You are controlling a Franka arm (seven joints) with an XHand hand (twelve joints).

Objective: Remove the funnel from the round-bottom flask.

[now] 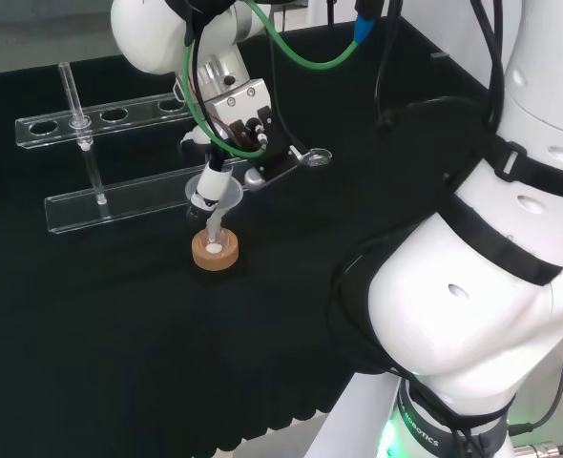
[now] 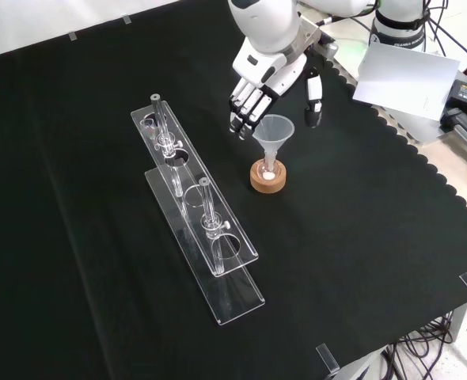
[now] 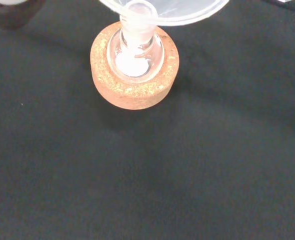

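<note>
A small clear round-bottom flask (image 2: 268, 168) with white powder in it sits in a cork ring (image 2: 267, 181) near the middle of the cloth. A clear funnel (image 2: 273, 129) stands upright in its neck. In the front view the hand (image 2: 270, 70) hangs just behind and above the funnel, open, with its fingers (image 2: 244, 108) left of the rim and its thumb (image 2: 313, 101) to the right, neither closed on it. The head view has the hand (image 1: 240, 113) over the funnel (image 1: 217, 194) and cork ring (image 1: 215, 253). Close up in the wrist view are the cork ring (image 3: 135, 91), flask (image 3: 135, 55) and funnel (image 3: 173, 10).
A long clear rack (image 2: 194, 206) with two glass tubes (image 2: 206, 207) standing in it lies left of the flask in the front view and behind it in the head view (image 1: 91, 129). A white sheet (image 2: 404, 75) lies off the cloth's scalloped edge at the upper right.
</note>
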